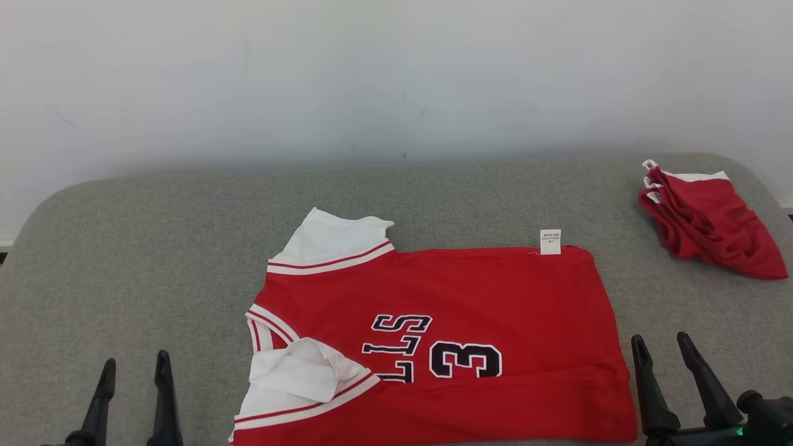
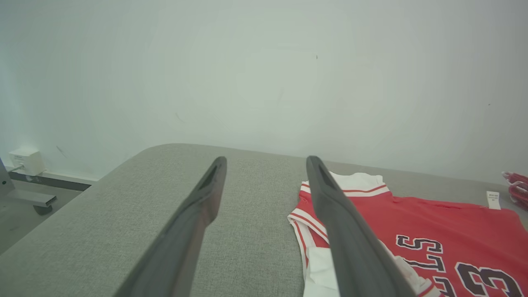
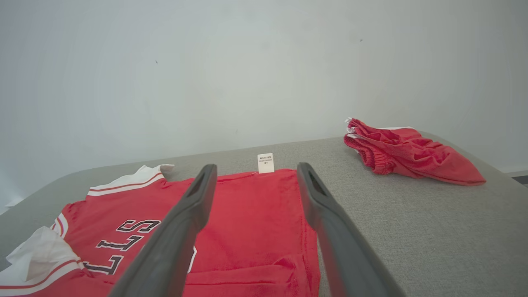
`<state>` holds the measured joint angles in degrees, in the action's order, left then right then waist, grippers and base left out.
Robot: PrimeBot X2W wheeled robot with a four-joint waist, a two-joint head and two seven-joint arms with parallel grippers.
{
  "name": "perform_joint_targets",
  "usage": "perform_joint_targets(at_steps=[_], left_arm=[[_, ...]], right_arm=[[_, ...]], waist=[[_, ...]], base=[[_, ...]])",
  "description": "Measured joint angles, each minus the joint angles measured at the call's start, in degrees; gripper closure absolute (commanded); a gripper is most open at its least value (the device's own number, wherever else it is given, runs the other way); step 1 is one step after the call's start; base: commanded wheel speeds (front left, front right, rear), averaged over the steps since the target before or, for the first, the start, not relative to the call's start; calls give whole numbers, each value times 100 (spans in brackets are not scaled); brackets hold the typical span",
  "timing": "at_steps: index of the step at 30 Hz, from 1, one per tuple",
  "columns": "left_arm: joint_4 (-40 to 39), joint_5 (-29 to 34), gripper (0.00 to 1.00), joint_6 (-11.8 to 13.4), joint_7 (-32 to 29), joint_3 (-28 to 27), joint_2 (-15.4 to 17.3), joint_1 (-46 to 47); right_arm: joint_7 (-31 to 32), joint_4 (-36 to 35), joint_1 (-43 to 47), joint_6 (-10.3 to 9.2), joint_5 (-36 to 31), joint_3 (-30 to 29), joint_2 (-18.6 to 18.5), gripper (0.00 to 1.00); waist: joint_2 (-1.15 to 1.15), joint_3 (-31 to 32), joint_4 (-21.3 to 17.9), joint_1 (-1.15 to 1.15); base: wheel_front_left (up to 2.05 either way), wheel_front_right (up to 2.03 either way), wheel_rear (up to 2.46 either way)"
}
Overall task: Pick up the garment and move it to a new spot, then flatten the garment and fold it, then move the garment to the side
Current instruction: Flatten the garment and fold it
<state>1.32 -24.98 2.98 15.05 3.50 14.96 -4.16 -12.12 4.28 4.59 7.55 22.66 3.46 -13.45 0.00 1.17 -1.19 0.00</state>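
Note:
A red jersey garment (image 1: 471, 322) with white sleeves and dark lettering lies spread sideways on the grey padded table (image 1: 155, 248), neck end to the left, a white label at its far edge. The left wrist view shows the garment (image 2: 433, 222) to the right of my fingers, and the right wrist view has the garment (image 3: 247, 222) beneath and left of them. My left gripper (image 1: 136, 365) stands open at the lower left, apart from the cloth. My right gripper (image 1: 663, 347) stands open just off the garment's right hem, holding nothing.
A second red garment (image 1: 706, 223) lies bunched at the table's far right corner, also visible as a crumpled heap (image 3: 408, 154) in the right wrist view. A pale wall (image 1: 396, 74) rises behind the table. Bare grey surface lies left of the jersey.

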Motion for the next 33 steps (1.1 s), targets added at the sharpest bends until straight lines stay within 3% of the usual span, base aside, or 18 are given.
perform_joint_targets(at_steps=[5, 11, 23, 27, 33], left_arm=[[-179, 459, 0, -314, 0, -232, -103, -207], [-51, 520, 0, -716, 0, -654, -361, -481], [420, 781, 0, -964, 0, -767, -431, -201], [676, 677, 0, -1012, -55, -547, -159, 580], [1023, 265, 0, -1048, -604, 194, 595, 2224]], right_arm=[[-212, 100, 18, 0, -180, -38, 222, 0], [-280, 319, 82, 0, -261, -78, 416, 0], [-287, 514, -218, 0, -259, -53, 401, 0], [-255, 900, -792, 0, -213, 24, 267, 0], [198, 1517, -2028, 0, -21, 175, 45, 0]], waist=[[0, -27, -18, 0], [0, -41, -27, 0], [0, -175, -90, 0], [1, -357, -158, 0], [1, -793, -273, 1]], base=[[0, 0, 0], [0, 0, 0], [0, 0, 0], [0, 0, 0], [0, 0, 0]])
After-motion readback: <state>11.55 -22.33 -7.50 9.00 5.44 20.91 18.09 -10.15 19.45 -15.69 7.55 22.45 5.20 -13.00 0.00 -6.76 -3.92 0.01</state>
